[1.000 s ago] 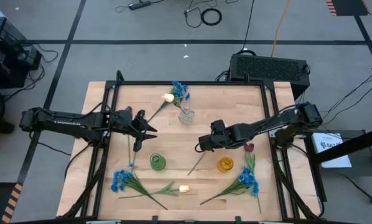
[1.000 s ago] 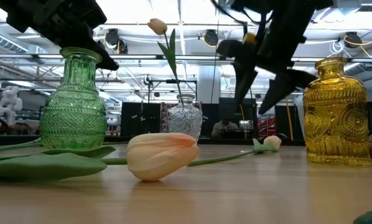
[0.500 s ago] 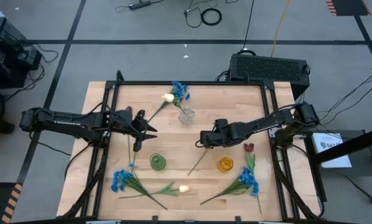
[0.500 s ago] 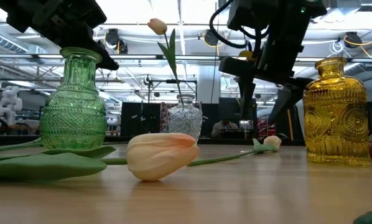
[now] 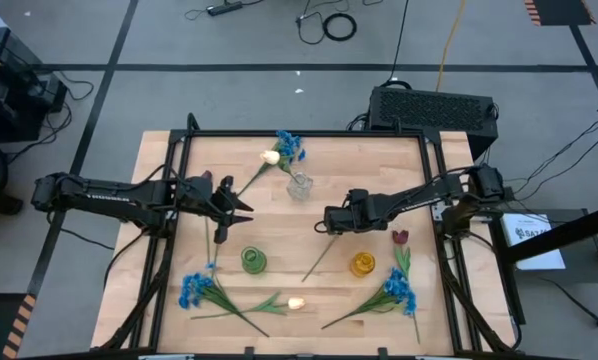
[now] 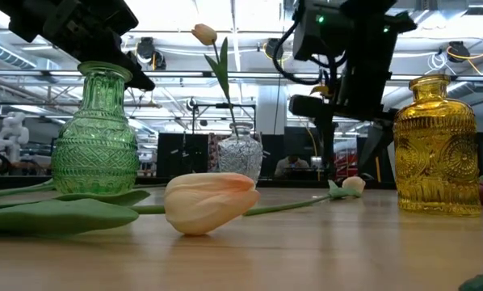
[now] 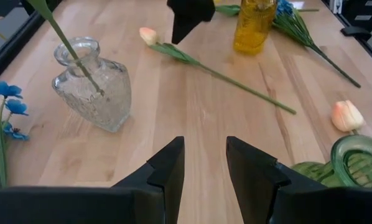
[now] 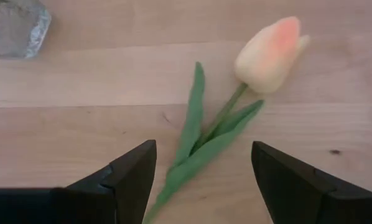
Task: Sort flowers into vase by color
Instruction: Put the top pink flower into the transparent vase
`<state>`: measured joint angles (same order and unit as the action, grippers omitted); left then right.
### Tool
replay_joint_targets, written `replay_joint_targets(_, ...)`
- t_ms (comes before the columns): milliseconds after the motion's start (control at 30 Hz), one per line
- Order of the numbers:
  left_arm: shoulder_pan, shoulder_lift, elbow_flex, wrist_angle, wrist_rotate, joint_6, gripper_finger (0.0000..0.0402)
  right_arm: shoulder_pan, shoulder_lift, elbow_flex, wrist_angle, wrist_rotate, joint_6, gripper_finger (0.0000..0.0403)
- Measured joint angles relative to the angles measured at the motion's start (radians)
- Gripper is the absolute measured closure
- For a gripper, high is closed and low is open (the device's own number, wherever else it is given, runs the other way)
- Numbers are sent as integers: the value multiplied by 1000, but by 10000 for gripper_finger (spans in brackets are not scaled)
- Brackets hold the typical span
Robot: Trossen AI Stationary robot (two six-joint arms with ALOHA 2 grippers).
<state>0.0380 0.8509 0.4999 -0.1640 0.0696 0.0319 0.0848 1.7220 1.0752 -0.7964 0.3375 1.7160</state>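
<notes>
A cream-peach tulip (image 8: 270,53) lies on the table on its stem and leaves (image 8: 198,134). My right gripper (image 5: 328,223) hangs open just above it, pointing down, one finger on either side of the stem, touching nothing. My left gripper (image 5: 241,208) waits open and empty at the table's left, beside the clear vase (image 5: 299,185). That vase holds another cream tulip (image 6: 203,34) by its stem. The green vase (image 5: 253,260) and the yellow vase (image 5: 363,264) stand nearer the front. Blue flowers (image 5: 194,288) (image 5: 399,290), a dark red tulip (image 5: 400,237) and one more cream tulip (image 5: 297,302) lie on the table.
A blue bloom (image 5: 290,146) shows beside the clear vase at the far edge. A black frame (image 5: 309,133) runs around the tabletop. Bare wood lies between the clear vase and the two coloured vases. Behind the table stands a black box (image 5: 434,108).
My right gripper has sunk toward the lying cream tulip and has rolled about its own axis, so its fingers now hang more steeply over the stem. Its fingers stay apart. The flowers and vases have kept their places.
</notes>
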Motion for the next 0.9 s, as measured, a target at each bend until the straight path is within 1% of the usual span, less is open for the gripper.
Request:
replay_joint_targets(67,1,0,0,0,-1,0,276,-12,20,0,16,-25,-12,147)
replay_joint_targets(300,2,0,0,-1,-11,0,276,-40,94,0,81,-66,-57,147)
replay_joint_targets(500,2,0,0,-3,-14,0,276,-62,111,0,83,-98,-82,153)
replay_joint_targets(633,2,0,0,-3,-14,1,276,-65,109,0,76,-110,-93,177)
replay_joint_targets(900,2,0,0,-4,-14,1,276,-88,107,0,7,-110,-138,244)
